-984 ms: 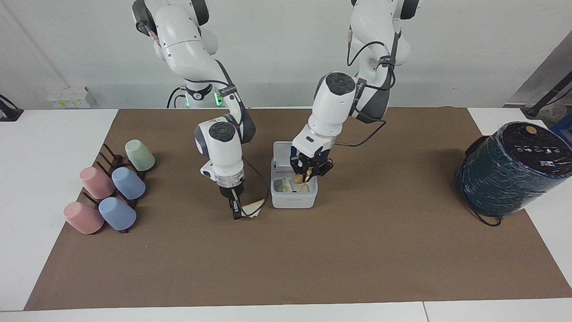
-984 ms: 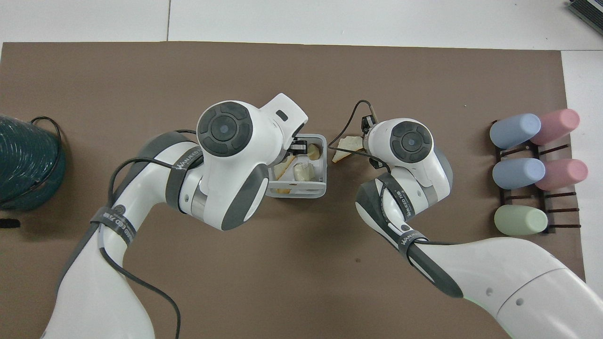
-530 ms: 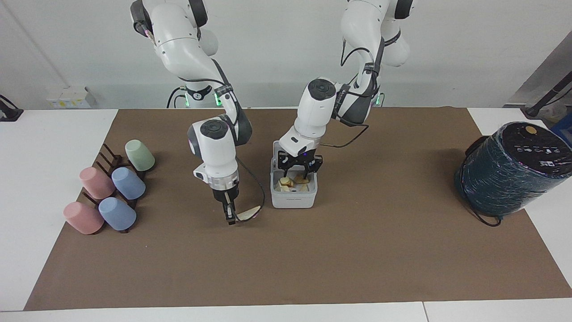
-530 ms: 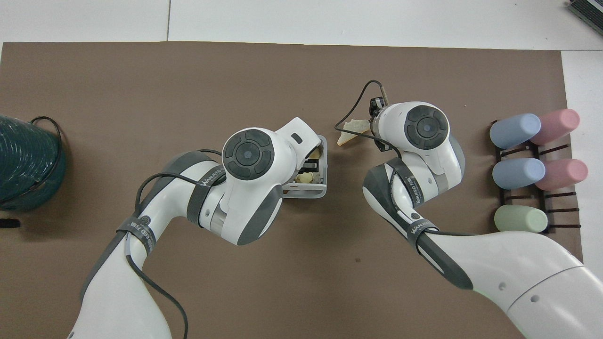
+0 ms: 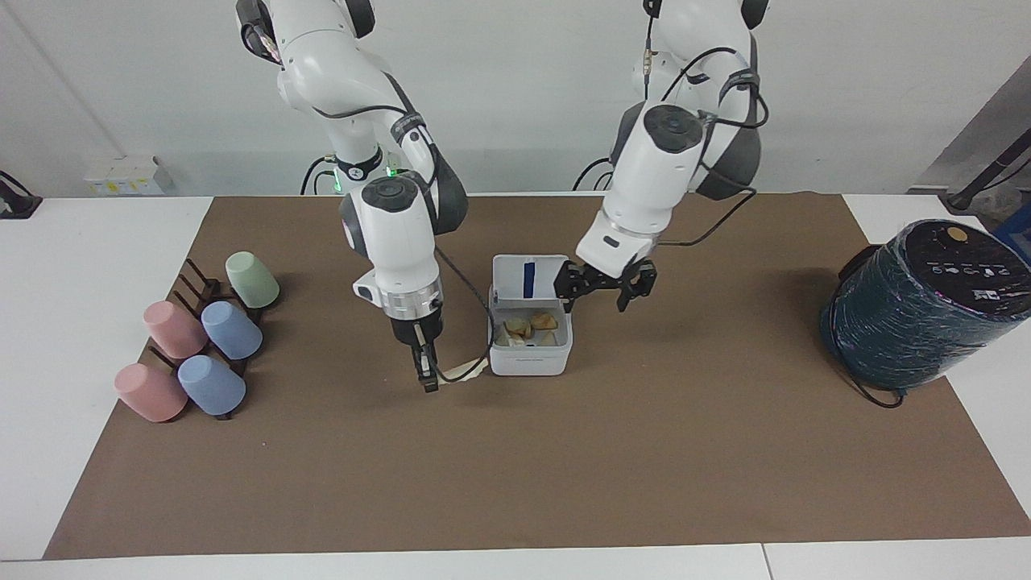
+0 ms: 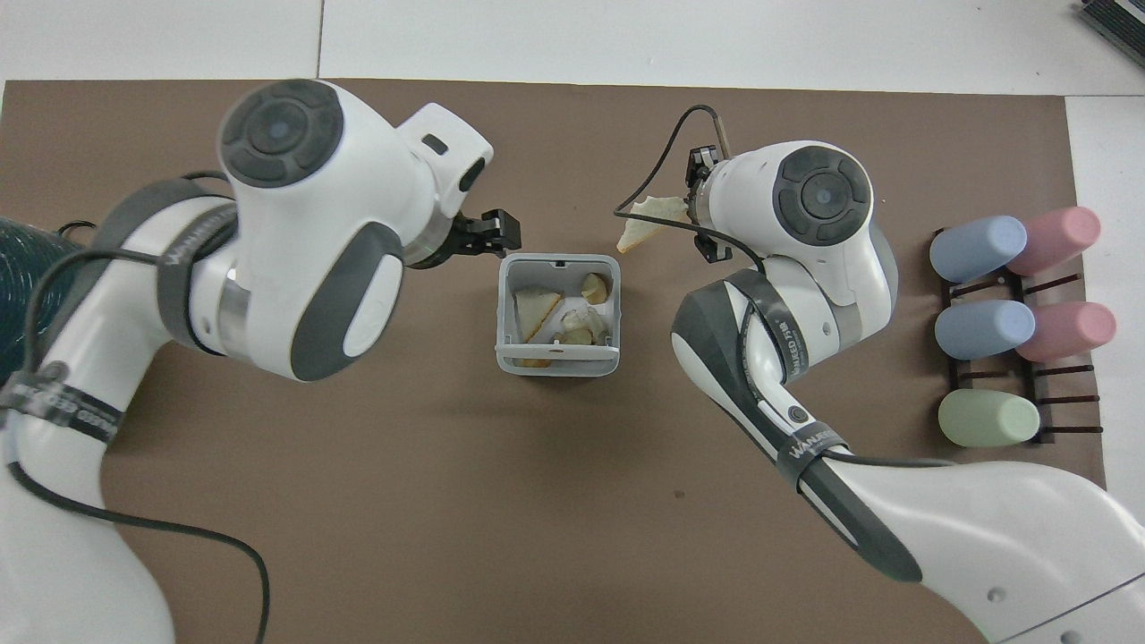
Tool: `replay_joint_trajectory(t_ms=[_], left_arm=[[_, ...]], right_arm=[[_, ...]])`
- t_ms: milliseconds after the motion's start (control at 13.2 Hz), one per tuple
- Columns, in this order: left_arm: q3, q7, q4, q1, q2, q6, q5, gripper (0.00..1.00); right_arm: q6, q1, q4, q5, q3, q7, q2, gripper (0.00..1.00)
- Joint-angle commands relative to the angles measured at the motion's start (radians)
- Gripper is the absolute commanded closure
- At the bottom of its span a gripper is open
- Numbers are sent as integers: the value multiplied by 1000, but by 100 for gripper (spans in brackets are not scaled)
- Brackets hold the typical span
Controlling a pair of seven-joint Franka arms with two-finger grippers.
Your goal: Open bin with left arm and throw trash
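Observation:
The white bin (image 5: pixel 530 358) stands mid-mat with its lid (image 5: pixel 515 278) upright and the blue strip showing. It also shows in the overhead view (image 6: pixel 503 313). Inside lie several scraps of trash (image 5: pixel 529 325), tan and yellowish with a white wad (image 6: pixel 572 320). My left gripper (image 5: pixel 602 287) is open and empty, raised beside the bin toward the left arm's end of the table. It shows in the overhead view too (image 6: pixel 490 234). My right gripper (image 5: pixel 425 377) is shut on a flat pale-tan triangular piece (image 5: pixel 465 370), low over the mat beside the bin. The piece shows in the overhead view (image 6: pixel 637 225).
A dark rack of several pastel cups (image 5: pixel 201 338) lies at the right arm's end of the mat. A large dark teal wrapped cylinder (image 5: pixel 918 306) stands at the left arm's end. The brown mat (image 5: pixel 515 467) covers the table.
My left gripper rose out of the bin without the yellowish bit, which stayed inside, and moved toward the left arm's end. My right gripper kept the tan piece and rose higher over the mat.

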Motion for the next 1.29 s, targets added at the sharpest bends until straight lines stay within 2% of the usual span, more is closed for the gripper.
replay_joint_trajectory(t_ms=[0,151,378,454,605,681,757,984,1059,1211], left_arm=[[-3,91,59,109,5,-143,37,0],[-1,235,73,219,-7,-181,82,0],[-3,481,73,385,-55,-212,141,0],[-3,557,73,426,-79,-215,168,0],[-7,628,67,482,-124,-220,179,0],[-7,631,63,486,-131,-215,177,0],[-9,628,63,485,-132,-209,177,0],[-20,613,53,453,-142,-195,177,0],[-20,613,37,450,-145,-163,171,0],[-21,614,-62,442,-184,-68,168,0]], right_arm=[[-84,3,33,24,57,4,-7,97],[-116,14,32,24,101,42,-13,94],[-174,58,15,25,107,65,-30,91],[-176,60,0,33,112,67,-35,80],[-174,66,-25,54,124,67,-38,63],[-178,68,-27,54,124,65,-43,26],[-179,63,-19,54,123,64,-41,0],[-161,45,-10,31,118,20,-52,0],[-164,27,-11,31,118,-61,-75,0],[-178,-15,-20,31,118,-289,-113,0]])
